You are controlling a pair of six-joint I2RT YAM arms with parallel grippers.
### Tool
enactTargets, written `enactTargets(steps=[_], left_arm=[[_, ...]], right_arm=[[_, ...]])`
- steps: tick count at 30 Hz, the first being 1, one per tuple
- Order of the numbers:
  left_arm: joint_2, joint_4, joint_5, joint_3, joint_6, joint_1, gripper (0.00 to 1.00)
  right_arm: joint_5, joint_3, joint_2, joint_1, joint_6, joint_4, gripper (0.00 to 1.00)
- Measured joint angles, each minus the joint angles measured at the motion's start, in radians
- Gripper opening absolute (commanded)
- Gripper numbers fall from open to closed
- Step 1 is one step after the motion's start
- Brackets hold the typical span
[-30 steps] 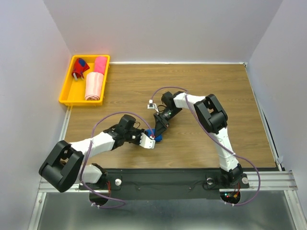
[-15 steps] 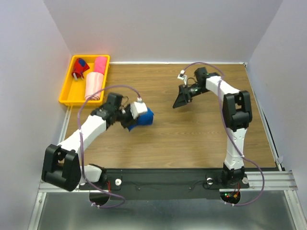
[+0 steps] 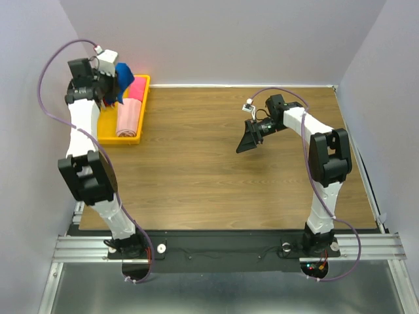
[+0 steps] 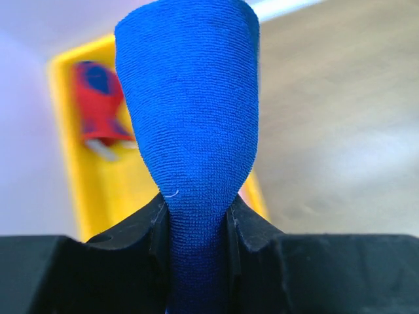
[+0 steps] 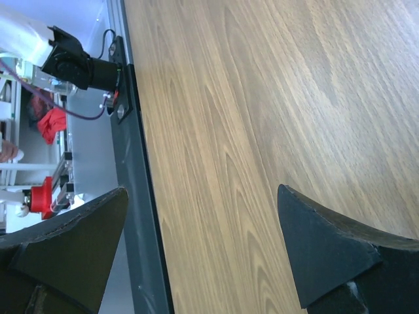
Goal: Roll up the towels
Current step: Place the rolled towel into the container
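Observation:
My left gripper [image 3: 116, 82] is raised over the yellow tray [image 3: 91, 136] at the far left and is shut on the royal blue towel [image 3: 123, 80]. In the left wrist view the blue towel [image 4: 190, 118] is pinched between the jaws and bulges out in front of them. The hot pink towel [image 3: 137, 89] and the pale pink towel [image 3: 128, 119] lie in the tray's right half. My right gripper [image 3: 247, 140] is open and empty above the wood table [image 3: 196, 170], right of centre; the right wrist view shows its fingers [image 5: 327, 252] wide apart over bare wood.
A red and blue object [image 4: 98, 104] lies in the tray's far left part. White walls close in on the left, back and right. A black rail [image 3: 222, 248] runs along the table's near edge.
My left arm swung from the table's middle up and left to the tray, carrying the blue towel. My right arm withdrew from the centre to the right and now holds still.

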Motion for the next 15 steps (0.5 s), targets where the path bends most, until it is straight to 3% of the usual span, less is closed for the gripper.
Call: enactTargets(steps=[4,10,15], left_arm=[[0.193,0.04,-0.093,0.2,-0.05,0.054,0.0],[0.455,0.141,-0.302,0.38,-0.098,0.051,0.0],[0.588,0.205,-0.37,0.477,-0.095,0.047,0.0]], right_arm=[[-0.008,0.0,0.0,0.0,0.0,0.002,1.0],[-0.023,-0.014,0.0,0.0,0.001,0.002,1.0],[-0.027,-0.015,0.002,0.0,0.001,0.002,1.0]])
